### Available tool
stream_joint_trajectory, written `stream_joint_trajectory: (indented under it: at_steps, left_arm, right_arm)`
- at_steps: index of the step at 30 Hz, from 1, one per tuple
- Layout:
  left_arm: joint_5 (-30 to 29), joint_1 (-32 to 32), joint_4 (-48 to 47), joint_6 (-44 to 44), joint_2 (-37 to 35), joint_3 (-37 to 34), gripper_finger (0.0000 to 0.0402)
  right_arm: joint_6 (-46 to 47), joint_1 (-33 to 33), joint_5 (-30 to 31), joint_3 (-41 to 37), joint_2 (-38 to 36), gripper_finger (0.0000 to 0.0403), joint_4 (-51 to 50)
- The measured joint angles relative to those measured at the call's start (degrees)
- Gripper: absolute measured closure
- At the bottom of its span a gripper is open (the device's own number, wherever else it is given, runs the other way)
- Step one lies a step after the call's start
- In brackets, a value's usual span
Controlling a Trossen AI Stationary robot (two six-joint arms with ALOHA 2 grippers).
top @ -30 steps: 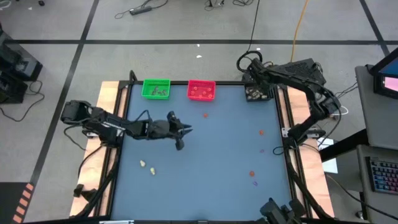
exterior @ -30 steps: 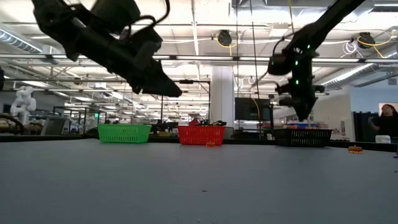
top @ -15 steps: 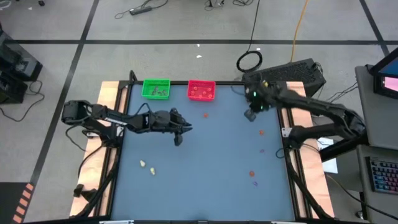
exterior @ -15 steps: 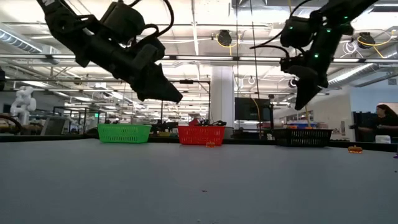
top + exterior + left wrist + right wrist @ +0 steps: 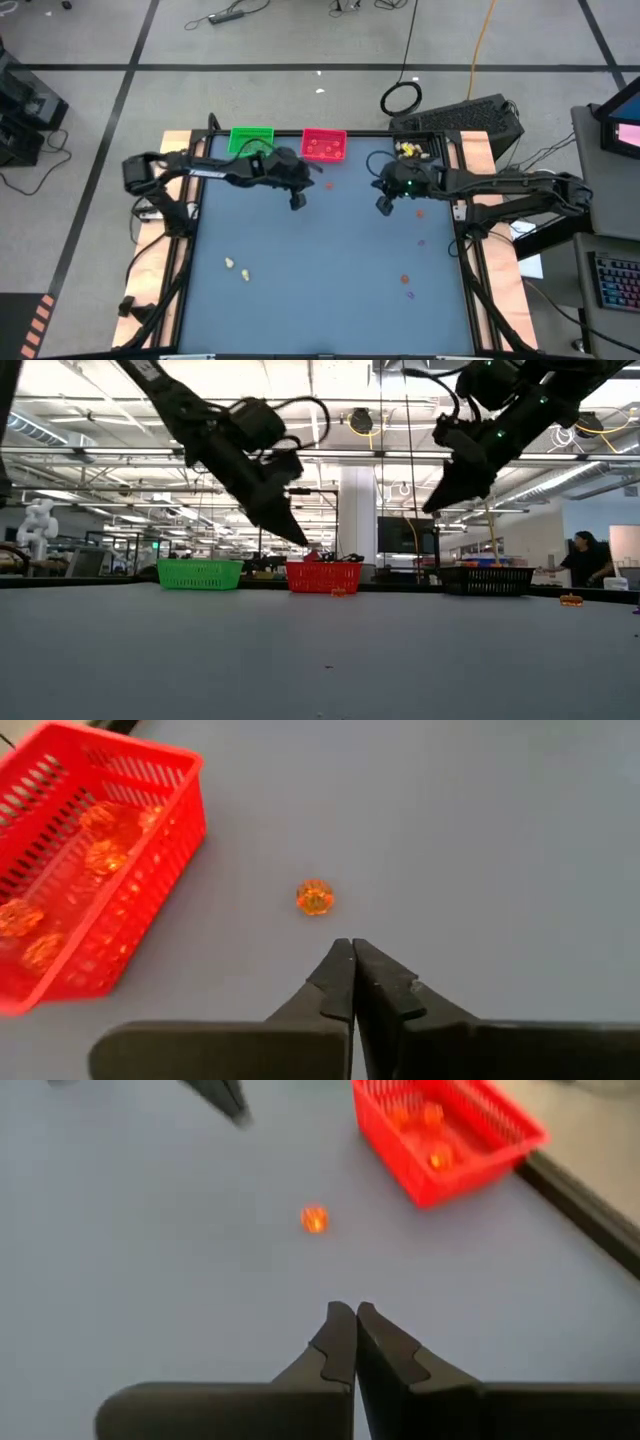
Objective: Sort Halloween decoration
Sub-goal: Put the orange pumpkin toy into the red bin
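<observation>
Both claws, left (image 5: 352,948) and right (image 5: 355,1312), are pinched empty, aimed at one orange trinket (image 5: 314,898) lower right of the red tray (image 5: 150,860), where it likely belongs.

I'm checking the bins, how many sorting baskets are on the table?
3, along the far edge: green basket leftmost, red basket beside it, black basket in the right corner.

Trays (image 5: 251,132): three along the table's (image 5: 330,270) upper edge, frame centre.
Trinkets (image 5: 237,267): two lower left, several at right.
Grippers: between, upper centre.
</observation>
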Motion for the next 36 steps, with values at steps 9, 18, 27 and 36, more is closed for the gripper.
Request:
stream_joint_trajectory:
  at_steps: [9, 18, 27, 36]
  left_arm:
    - [-0.3, 0.6, 1.7, 1.4, 11.6, 7.5, 0.0338]
    - [-2.5, 0.6, 6.6, 1.5, 17.0, 10.0, 0.0317]
    - [-1.8, 0.6, 10.8, 1.5, 20.6, 10.0, 0.0317]
    - [-1.7, 0.5, 12.7, 2.1, 21.8, 10.0, 0.0317]
  right_arm:
    - [-3.0, 0.1, 0.1, 0.0, 0.0, 0.0402, 8.0]
    - [-3.1, 0.3, 3.0, 0.0, 0.0, 0.0403, 8.7]
    - [-3.1, 0.3, 3.0, 0.0, 0.0, 0.0403, 9.9]
    - [-3.1, 0.3, 3.0, 0.0, 0.0, 0.0403, 10.1]
